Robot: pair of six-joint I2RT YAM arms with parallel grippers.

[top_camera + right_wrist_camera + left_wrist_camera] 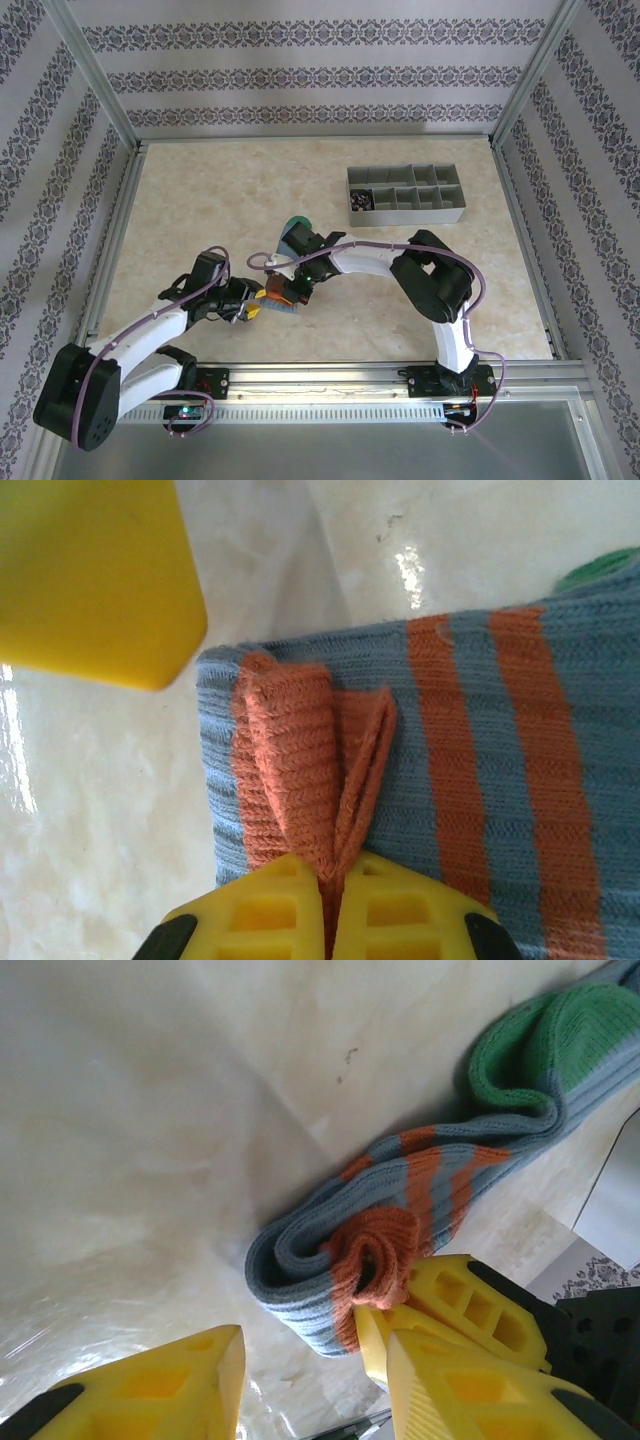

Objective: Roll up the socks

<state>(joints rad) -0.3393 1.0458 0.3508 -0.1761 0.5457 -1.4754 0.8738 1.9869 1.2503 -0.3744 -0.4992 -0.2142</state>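
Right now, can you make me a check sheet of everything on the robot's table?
Surface: marbled beige table, glossy.
Job's things: grey-blue sock, orange cuff rolled up, green toe unrolled.
Clutter: grey tray, something dark in one compartment.
Grippers: left gripper jaws open beside the cuff; right gripper jaws shut on the cuff.
Cables: purple cables along both arms.
Surroundings: patterned walls, metal frame.

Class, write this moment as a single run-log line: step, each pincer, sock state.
step: roll grey-blue sock | right pincer: shut on orange cuff | left pincer: open, near cuff | green toe: unrolled
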